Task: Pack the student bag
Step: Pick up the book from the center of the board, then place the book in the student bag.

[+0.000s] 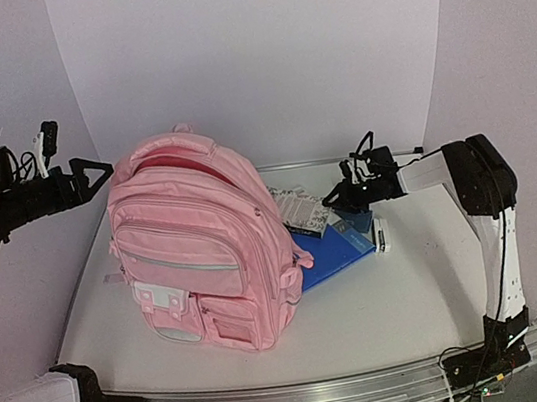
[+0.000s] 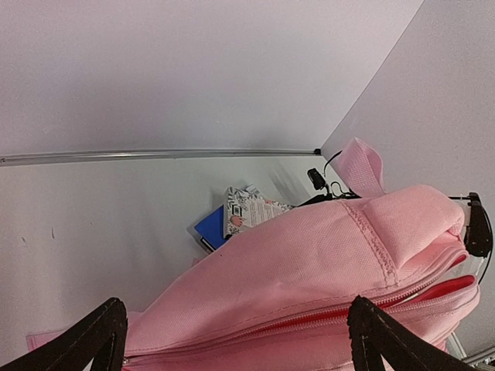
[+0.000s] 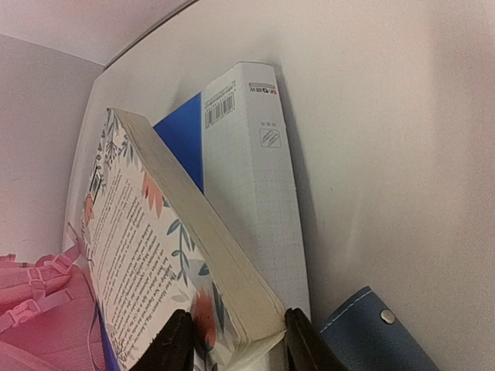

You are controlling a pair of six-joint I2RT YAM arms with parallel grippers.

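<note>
The student bag [image 1: 205, 251], a pink backpack, stands upright at the table's middle, and its top zip gapes onto a red lining [image 2: 433, 290]. My left gripper [image 1: 85, 178] hovers open at the bag's upper left, its black fingertips [image 2: 104, 328] straddling the zip line without touching the fabric [image 2: 309, 255]. My right gripper [image 3: 236, 344] is shut on the near corner of a floral-covered book [image 3: 155, 247], one finger on the cover and one under the pages. The book [image 1: 302, 211] leans tilted against the bag's right side.
Under the book lie a blue notebook [image 1: 332, 252] and a white grid-patterned pad [image 3: 255, 178]. A dark blue snap pouch [image 3: 379, 332] lies just right of my right fingers. Pink bag straps [image 3: 31, 305] hang beside the book. A metal rail [image 2: 155, 154] edges the table's far side.
</note>
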